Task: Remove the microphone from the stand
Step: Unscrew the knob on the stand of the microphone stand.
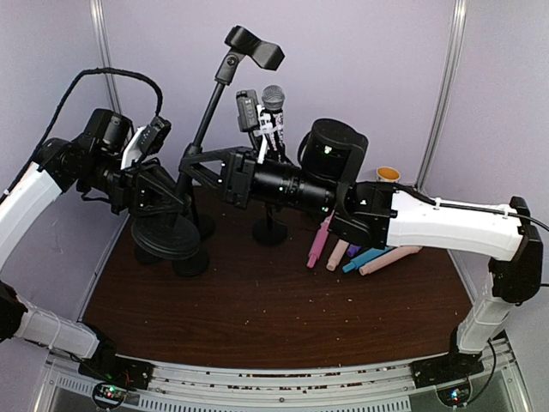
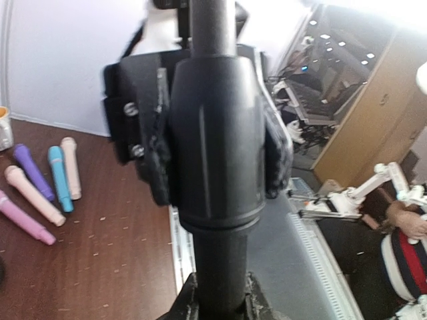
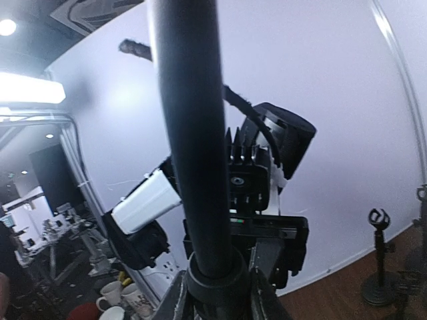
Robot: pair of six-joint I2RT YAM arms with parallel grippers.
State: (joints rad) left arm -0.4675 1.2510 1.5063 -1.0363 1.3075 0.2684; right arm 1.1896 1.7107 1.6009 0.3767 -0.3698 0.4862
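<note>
Purple wall (image 1: 360,60) behind silver-headed black microphone (image 1: 273,98)

Black stand (image 1: 204,116) and a microphone (image 1: 273,97) with a silver-grey mesh head, shown against pale lilac walls (image 1: 360,60) on a dark brown table (image 1: 257,300) flecked with pale specks. Left arm (image 1: 26,202) and right arm (image 1: 446,227): white shells with black joints. At far right, a pink stick (image 1: 319,240), a teal stick (image 1: 364,259), a purple stick (image 2: 31,173), cream sticks (image 1: 390,260) and an orange-rimmed cup (image 1: 388,173).
</note>
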